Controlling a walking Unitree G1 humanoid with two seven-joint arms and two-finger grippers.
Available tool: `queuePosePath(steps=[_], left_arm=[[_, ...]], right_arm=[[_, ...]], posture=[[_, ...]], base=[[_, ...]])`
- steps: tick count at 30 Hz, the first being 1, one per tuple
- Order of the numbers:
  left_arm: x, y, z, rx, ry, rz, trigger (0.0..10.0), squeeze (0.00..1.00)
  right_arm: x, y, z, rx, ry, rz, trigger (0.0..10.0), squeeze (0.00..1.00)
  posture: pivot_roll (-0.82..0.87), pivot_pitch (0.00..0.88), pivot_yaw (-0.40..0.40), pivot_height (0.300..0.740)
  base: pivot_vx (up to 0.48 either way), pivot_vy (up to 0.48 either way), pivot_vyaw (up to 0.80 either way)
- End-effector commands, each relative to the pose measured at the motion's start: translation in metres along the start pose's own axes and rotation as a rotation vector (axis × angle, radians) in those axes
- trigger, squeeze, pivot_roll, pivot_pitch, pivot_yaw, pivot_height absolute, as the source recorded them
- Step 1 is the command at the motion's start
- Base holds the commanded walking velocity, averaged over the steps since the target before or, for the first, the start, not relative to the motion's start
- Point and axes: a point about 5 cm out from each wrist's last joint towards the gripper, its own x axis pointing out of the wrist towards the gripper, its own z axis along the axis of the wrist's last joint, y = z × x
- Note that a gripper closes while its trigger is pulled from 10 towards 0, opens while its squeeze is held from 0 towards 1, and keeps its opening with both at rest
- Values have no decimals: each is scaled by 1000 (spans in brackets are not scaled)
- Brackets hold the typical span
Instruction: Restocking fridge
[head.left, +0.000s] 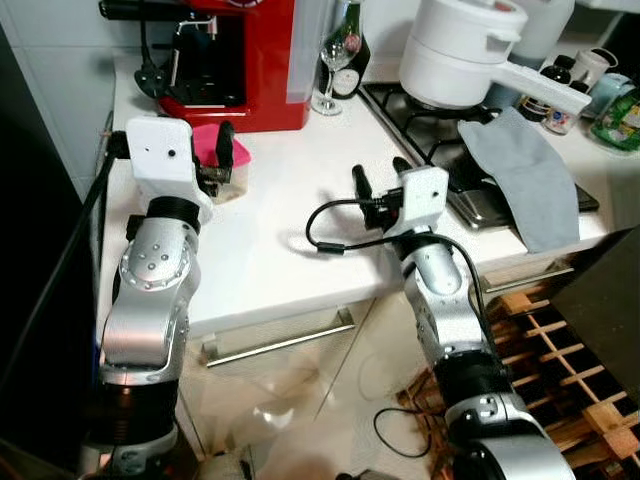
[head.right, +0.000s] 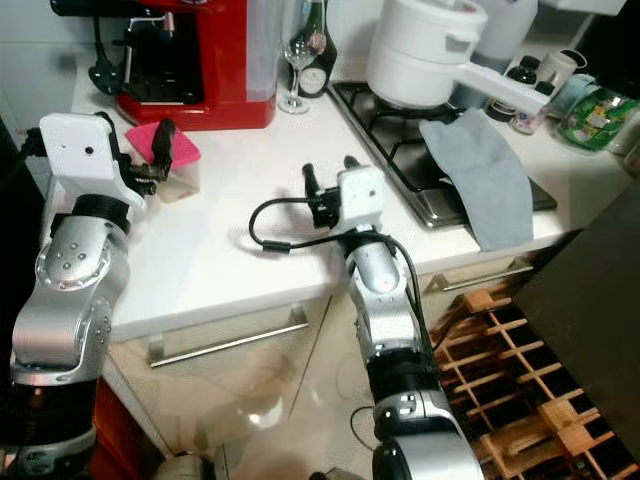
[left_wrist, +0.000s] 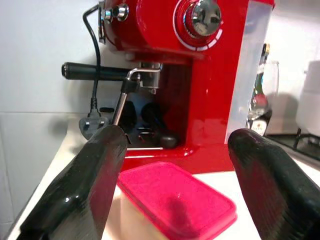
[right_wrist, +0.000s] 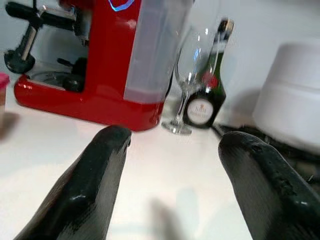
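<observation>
A small clear container with a pink lid (head.left: 208, 145) sits on the white counter (head.left: 270, 250) just in front of a red coffee machine (head.left: 235, 70). My left gripper (head.left: 215, 165) hovers over it, open, one black finger on each side of the lid (left_wrist: 175, 200), with a gap to both. My right gripper (head.left: 380, 172) is open and holds nothing; it hangs over bare counter further right, pointing toward the wine glass (right_wrist: 187, 85) and dark bottle (right_wrist: 205, 90).
A hob (head.left: 450, 140) at the back right carries a white pot (head.left: 465, 50) and a grey cloth (head.left: 530, 175) that drapes over the counter edge. Small jars (head.left: 555, 100) stand behind. A black cable (head.left: 325, 235) loops in the air beside my right gripper. A wooden rack (head.left: 560, 370) stands low right.
</observation>
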Motion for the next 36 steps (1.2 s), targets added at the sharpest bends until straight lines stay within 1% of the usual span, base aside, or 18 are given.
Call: queuePosePath(steps=[1, 7, 9, 10, 11, 12, 14, 16, 18, 19, 21, 24, 26, 28, 31, 34, 35, 36], left_arm=[[1, -8, 1, -1, -15, -5, 10000, 0], [4, -7, 4, 26, -37, 11, 10000, 0], [6, -4, 6, 72, -48, 40, 10000, 0], [6, -4, 6, 72, -48, 40, 10000, 0], [8, -3, 7, 94, -51, 50, 10000, 0], [14, -4, 8, 152, -54, 55, 10000, 0], [19, -7, 8, 178, -47, 55, 10000, 0], [23, -8, 7, 170, -34, 59, 10000, 0], [37, -9, -1, 161, 5, 79, 10000, 0], [37, -9, -1, 161, 5, 79, 10000, 0], [44, -17, -6, 146, 15, 59, 10000, 0], [49, -24, -9, 127, 23, 45, 10000, 0], [53, -29, -14, 101, 44, 39, 10000, 0], [58, -35, -19, 97, 55, 22, 10000, 0], [63, -41, -21, 74, 56, 10, 10000, 0], [64, -42, -19, 55, 46, 9, 10000, 0], [63, -38, -12, 0, 3, 16, 10000, 0], [62, -36, -9, -16, -14, 18, 10000, 0]], right_arm=[[1, -7, 6, -23, -10, -14, 10000, 0], [4, -2, 10, -36, -11, 22, 10000, 0], [4, 3, 10, -17, -22, 33, 10000, 0], [4, 3, 10, -17, -22, 33, 10000, 0], [4, 5, 10, -15, -19, 34, 10000, 0], [4, 9, 9, -9, -17, 38, 10000, 0], [3, 12, 10, -8, -19, 42, 10000, 0], [3, 13, 10, -8, -20, 43, 10000, 0], [-1, 19, 11, -5, -32, 51, 10000, 0], [-1, 19, 11, -5, -32, 51, 10000, 0], [-6, 21, 11, -6, -32, 51, 10000, 0], [-10, 22, 10, -9, -28, 52, 10000, 0], [-14, 20, 10, -17, -25, 49, 10000, 0], [-17, 17, 9, -21, -18, 35, 10000, 0], [-21, 16, 9, -27, -12, 26, 10000, 0], [-21, 16, 9, -28, -12, 26, 10000, 0], [-23, 15, 9, -29, -9, 23, 10000, 0], [-24, 15, 9, -29, -8, 22, 10000, 0]], posture=[[87, 0, -105, 740], [96, 0, -100, 740], [101, 0, -92, 740], [101, 0, -92, 740], [102, 0, -89, 740], [103, 0, -84, 740], [98, 0, -77, 740], [94, 0, -72, 740], [74, 0, -55, 740], [74, 0, -55, 740], [44, 0, -41, 740], [25, 0, -31, 740], [9, 0, -25, 740], [-8, 0, -18, 740], [-27, 0, -4, 740], [-27, 0, -4, 740], [-22, 0, -2, 740], [-22, 0, -2, 740]], base=[[0, -480, 631], [0, -480, 588], [0, -231, 269], [0, 0, 0], [0, 0, 0], [0, 0, 0], [0, 0, 0], [0, 0, 0], [0, 0, 0], [0, 0, 0], [0, 0, 0], [0, 0, 0], [0, 0, 0], [0, 0, 0], [0, 0, 0], [0, 0, 0], [401, -259, 0], [412, -240, 0]])
